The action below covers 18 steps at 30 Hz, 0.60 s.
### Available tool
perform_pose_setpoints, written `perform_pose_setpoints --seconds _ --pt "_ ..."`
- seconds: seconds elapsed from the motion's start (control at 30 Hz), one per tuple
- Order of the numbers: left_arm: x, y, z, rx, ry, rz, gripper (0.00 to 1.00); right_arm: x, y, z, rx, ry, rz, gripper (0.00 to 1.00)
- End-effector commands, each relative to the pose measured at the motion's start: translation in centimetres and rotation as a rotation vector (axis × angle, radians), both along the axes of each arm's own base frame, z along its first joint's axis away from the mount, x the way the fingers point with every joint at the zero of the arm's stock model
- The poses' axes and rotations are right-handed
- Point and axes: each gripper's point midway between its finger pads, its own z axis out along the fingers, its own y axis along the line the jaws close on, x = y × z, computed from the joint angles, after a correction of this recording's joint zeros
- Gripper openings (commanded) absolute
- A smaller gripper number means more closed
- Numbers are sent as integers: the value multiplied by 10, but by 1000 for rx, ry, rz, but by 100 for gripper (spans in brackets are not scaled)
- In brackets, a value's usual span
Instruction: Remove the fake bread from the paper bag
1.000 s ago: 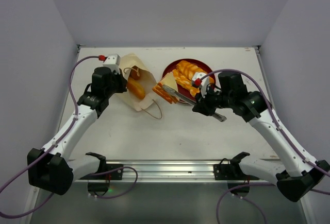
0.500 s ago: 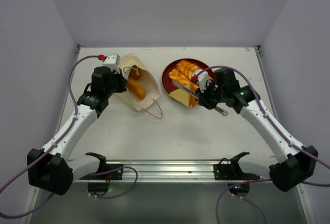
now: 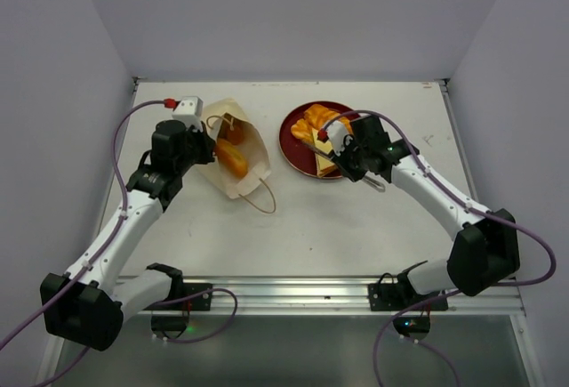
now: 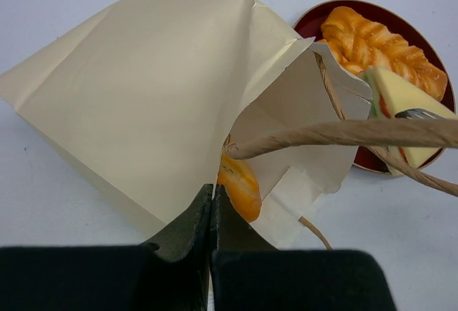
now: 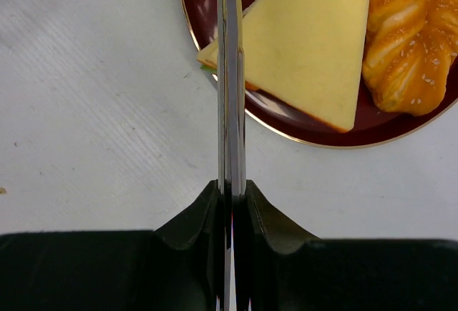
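Cream paper bag [image 4: 143, 89] is pinched at its rim by the left pincer [image 4: 213, 195]. Thin metal tongs [image 5: 230, 75] are pinched by the right pincer [image 5: 232, 191], over the yellow slice [image 5: 308, 46] on the red plate [image 5: 286, 131]. An orange roll [image 4: 240, 186] is seen inside the bag. The bag could be torn if its cord handle [image 4: 343, 134] is snagged. The bag's bottom is hidden.
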Motion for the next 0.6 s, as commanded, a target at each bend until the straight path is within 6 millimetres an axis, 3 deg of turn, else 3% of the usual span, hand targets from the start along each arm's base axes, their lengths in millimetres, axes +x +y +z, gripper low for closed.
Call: perform_pose_setpoints --seconds 0.0,0.1,0.37,0.57 --pt "2 6 20 7 -69 9 0 17 6 21 55 -73 -13 0" --pt "1 5 22 3 -74 2 0 14 10 27 77 -61 9 0" --pt "-5 -5 16 -12 -63 -66 0 -45 45 31 195 85 307 0" --pt "-6 -11 10 -15 -46 -96 0 -77 64 47 191 43 409 11"
